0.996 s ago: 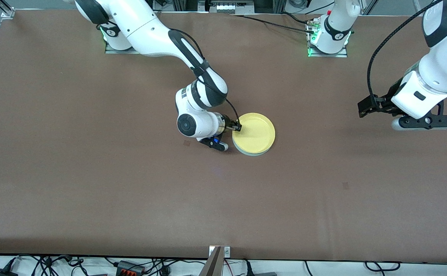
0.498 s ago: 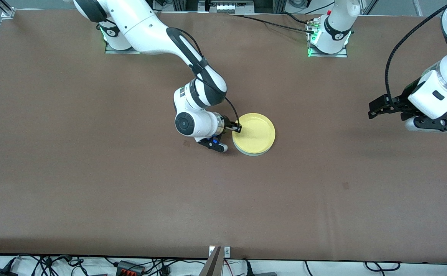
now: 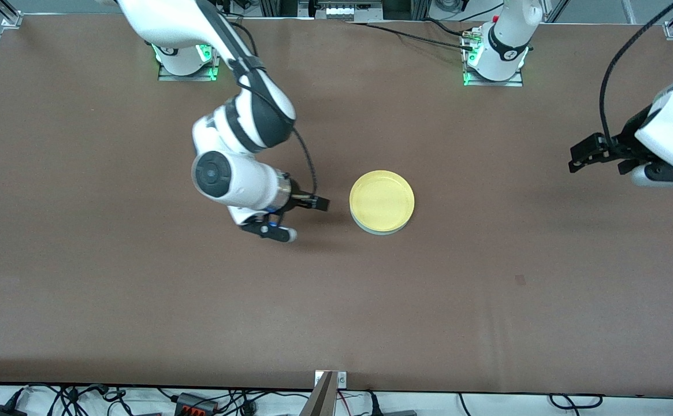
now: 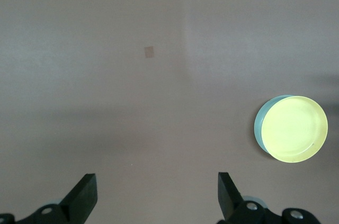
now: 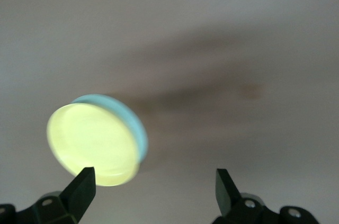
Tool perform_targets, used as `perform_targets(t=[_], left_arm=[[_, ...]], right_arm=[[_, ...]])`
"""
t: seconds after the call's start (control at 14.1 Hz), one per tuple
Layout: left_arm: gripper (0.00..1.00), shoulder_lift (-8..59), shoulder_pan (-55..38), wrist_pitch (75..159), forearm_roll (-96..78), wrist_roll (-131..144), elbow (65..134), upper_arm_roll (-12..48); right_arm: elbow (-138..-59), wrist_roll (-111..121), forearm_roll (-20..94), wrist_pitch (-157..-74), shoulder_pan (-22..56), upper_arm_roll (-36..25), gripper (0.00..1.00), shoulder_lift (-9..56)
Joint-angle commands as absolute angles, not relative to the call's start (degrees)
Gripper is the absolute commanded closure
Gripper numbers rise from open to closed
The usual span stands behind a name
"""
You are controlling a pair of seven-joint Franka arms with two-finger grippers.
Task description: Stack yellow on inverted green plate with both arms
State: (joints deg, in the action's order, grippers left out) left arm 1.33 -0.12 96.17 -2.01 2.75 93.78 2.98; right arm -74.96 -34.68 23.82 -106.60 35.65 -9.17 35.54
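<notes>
Even bright overhead light, soft shadows under both arms, right wrist view motion-blurred, washed-out wrist views

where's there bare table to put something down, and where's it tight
Most of the brown table is bare: the whole strip nearer the front camera than the yellow plate, which sits on the green plate, and the stretch between that stack and the open left gripper. It is tight only between the stack and the open right gripper.

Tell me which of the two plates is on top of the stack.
The yellow plate is on top, rim up. The green plate lies beneath it, only its pale edge showing on the side toward the front camera.
</notes>
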Motion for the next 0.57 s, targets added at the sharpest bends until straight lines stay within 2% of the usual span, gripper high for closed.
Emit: perform_targets(t=[0.0,0.21,0.5], left_arm=[[0.00,-3.3,-2.3,98.7,-2.4,-0.3,99.8,0.2],[0.00,-3.1,-2.5,98.3,-2.3,-0.4,99.6,1.0],[0.00,-2.8,-3.2,97.7,-1.2,-0.4,99.2,1.7]], right_arm=[[-75.2,-30.7,19.4,-101.2,32.4,-10.1,0.00,31.2],[-75.2,-23.6,18.7,-97.3,25.6,-10.3,0.00,28.9],[-75.2,-12.2,15.4,-97.0,19.0,-10.6,0.00,27.3]])
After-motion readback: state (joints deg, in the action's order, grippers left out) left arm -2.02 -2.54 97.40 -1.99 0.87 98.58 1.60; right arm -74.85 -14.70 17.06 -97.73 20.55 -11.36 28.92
